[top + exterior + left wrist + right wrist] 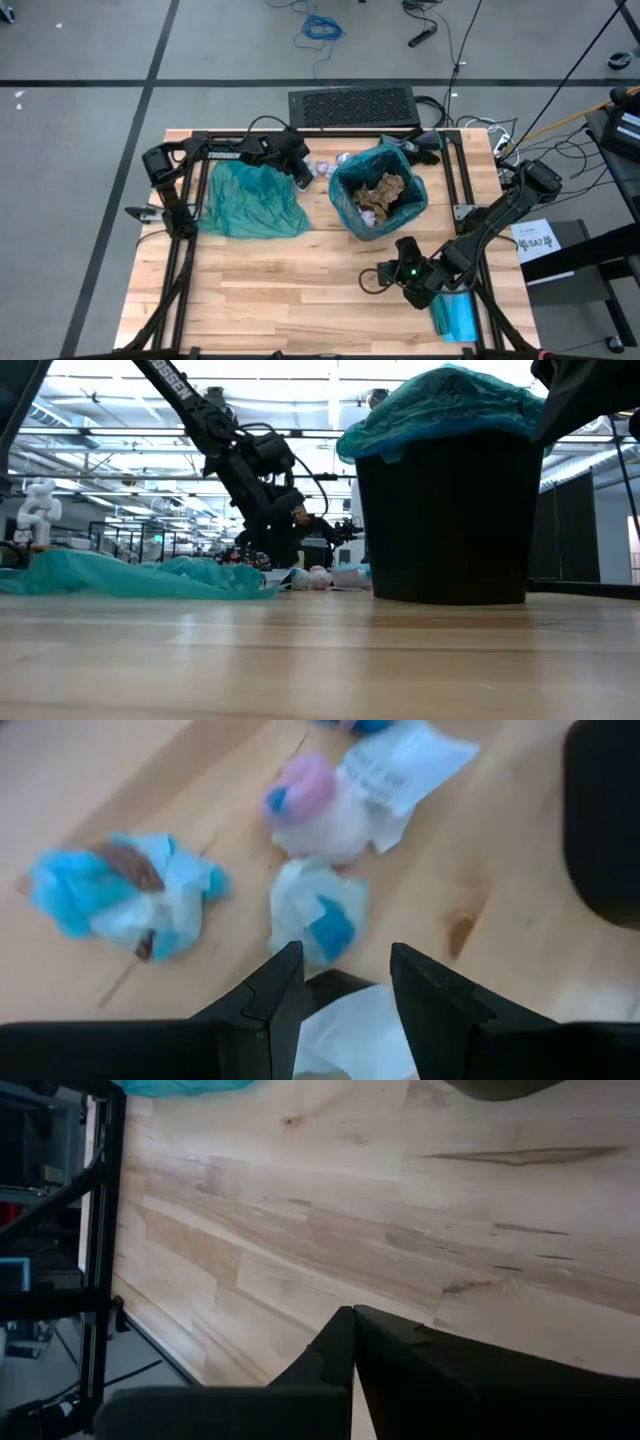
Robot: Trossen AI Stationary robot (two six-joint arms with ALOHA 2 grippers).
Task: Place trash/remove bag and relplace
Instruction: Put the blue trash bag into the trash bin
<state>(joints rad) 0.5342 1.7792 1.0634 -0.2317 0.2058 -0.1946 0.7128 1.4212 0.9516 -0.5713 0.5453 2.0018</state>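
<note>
A black bin lined with a teal bag stands at the middle of the table with brown and white paper wads inside. Several trash wads of white, blue and pink paper lie on the wood left of the bin. My left gripper stands open, low over them. A white wad lies between its fingers and a white-and-blue wad just ahead of the tips. My right gripper hangs shut over the near right of the table, with nothing in it. My left gripper slants down from the table's left with a finger on either side of the white wad. Whether the fingers touch it, I cannot tell. The wad lies on the table.
A loose teal bag lies spread out on the table left of the bin. A flat blue packet sits at the near right corner. Black frame rails run along the table's sides. Bare wood stretches along the near side.
</note>
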